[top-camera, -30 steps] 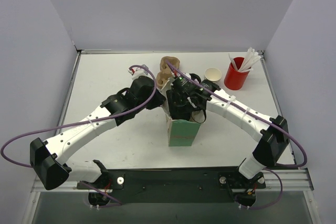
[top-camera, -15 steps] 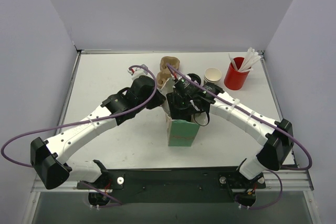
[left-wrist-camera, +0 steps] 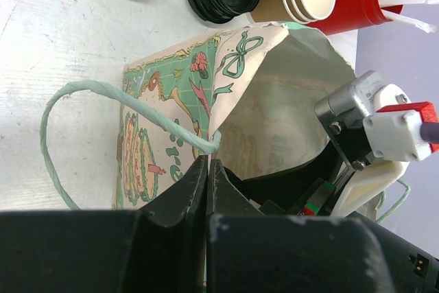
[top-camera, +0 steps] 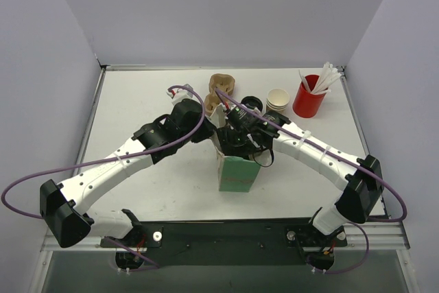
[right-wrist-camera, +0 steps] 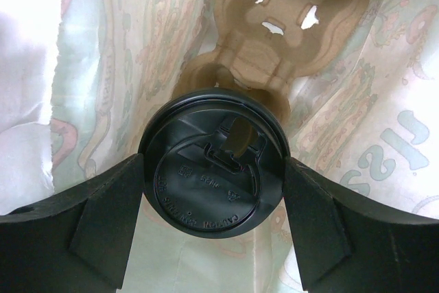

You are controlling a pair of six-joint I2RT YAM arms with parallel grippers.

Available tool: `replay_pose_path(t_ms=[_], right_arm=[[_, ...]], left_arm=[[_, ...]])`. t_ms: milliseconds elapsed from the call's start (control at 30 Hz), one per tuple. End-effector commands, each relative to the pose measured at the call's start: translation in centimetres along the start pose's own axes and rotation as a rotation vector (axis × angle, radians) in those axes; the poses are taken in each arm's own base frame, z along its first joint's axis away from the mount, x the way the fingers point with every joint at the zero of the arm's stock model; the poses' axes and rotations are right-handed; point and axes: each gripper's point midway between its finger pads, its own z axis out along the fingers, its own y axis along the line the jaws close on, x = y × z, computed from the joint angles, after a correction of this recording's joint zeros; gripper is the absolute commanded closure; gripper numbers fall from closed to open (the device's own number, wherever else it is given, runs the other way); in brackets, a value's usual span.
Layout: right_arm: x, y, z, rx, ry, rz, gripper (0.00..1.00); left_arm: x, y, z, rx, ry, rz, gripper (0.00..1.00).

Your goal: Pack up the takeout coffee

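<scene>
Right gripper (right-wrist-camera: pixel 214 166) clamps the lidded coffee cup (right-wrist-camera: pixel 206 193) inside the green paper bag (left-wrist-camera: pixel 175 94), over a cardboard carrier (right-wrist-camera: pixel 271 60) I see only from that wrist. Left gripper (left-wrist-camera: pixel 207 169) pinches the bag's rim; the lid's raised lettering is illegible.

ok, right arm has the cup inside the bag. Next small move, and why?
Probably lower the right gripper straight down a little before opening. Its fingers clasp the cup at the lid inside the bag, with the carrier lying at the bottom beyond it. The left gripper pinches the bag's rim, holding the mouth open. I can't tell whether the cup is seated.
</scene>
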Motion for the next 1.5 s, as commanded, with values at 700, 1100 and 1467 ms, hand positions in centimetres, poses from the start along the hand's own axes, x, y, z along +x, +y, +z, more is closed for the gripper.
replay_pose_path(t_ms=[700,1100,1467], right_arm=[[2.6,-0.5,0.3,0.090,0.189,0.059,0.55],[3.5,-0.9,-0.2,0.144,0.289,0.072,0.55],[2.9,-0.3,-2.0,0.155,0.360,0.070,0.55]], left_arm=[[-1.7,-0.7,-1.1,0.022,-0.064,-0.037,1.00],[-1.6,-0.7,-1.1,0.019,-0.067,-0.031,1.00],[-1.9,-0.6,-1.8,0.010,-0.106,-0.017,1.00]])
